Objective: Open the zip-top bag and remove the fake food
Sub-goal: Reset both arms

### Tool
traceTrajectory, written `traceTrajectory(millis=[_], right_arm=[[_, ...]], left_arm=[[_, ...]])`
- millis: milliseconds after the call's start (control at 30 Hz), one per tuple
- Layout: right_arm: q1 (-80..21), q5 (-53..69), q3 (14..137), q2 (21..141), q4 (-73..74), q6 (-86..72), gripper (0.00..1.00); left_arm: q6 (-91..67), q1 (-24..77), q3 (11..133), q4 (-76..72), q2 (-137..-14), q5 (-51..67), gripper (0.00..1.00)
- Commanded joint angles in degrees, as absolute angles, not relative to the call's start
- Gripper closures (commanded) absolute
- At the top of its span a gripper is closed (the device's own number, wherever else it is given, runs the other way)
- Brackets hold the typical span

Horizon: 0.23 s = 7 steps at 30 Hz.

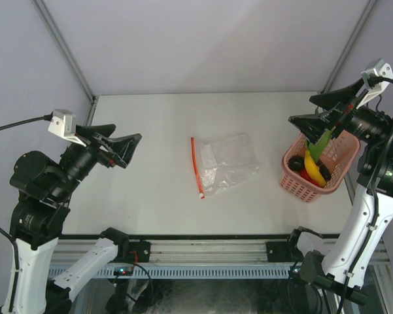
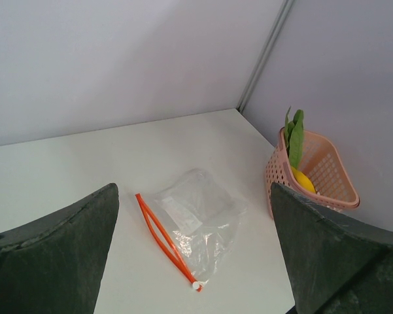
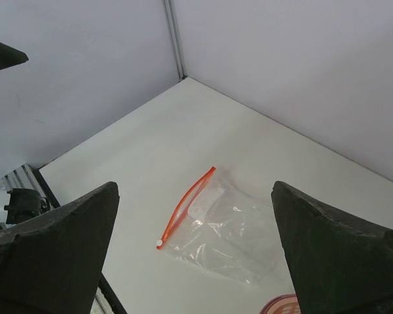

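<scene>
Seen from above, both arms are raised off the white counter with nothing held: the left jaws stand wide apart and empty, and so do the right jaws. The zip-top bag lies flat on the counter, ahead of and below the left jaws and well apart from them. In the left wrist view it sits framed in the gap between the two fingers. From the right wrist view it lies likewise ahead and below, well apart. The bag is clear, crinkled plastic, slumped and flat, with a small white label near its red-orange zipper strip. In both wrist views the strip shows as two thin lines bowed apart, so I judge the mouth to be open. I see nothing coloured inside the bag. The fake food sits in a pink lattice basket just beneath the right jaws. A yellow banana, something red, a dark ball and a long green leaf poke up towards those jaws, though nothing lies between them. I judge the task to be at its close, with the pieces out and the bag emptied. The next move calls for little: a check that no small piece hides in the folds, then holding both arms clear of the bag and basket
</scene>
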State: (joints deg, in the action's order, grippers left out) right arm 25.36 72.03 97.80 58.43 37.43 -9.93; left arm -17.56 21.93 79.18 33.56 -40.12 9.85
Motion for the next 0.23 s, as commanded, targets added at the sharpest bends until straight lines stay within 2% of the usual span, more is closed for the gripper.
traceTrajectory(millis=[0,200], right_arm=[[25.35,71.14,97.91,57.94,37.18,-9.32,0.01],[25.58,70.51,97.5,57.7,37.95,-8.0,0.01]], left_arm=[[-17.67,21.49,78.18,31.31,-40.78,11.1,0.0],[-17.41,21.5,77.34,30.94,-40.95,11.12,0.0]])
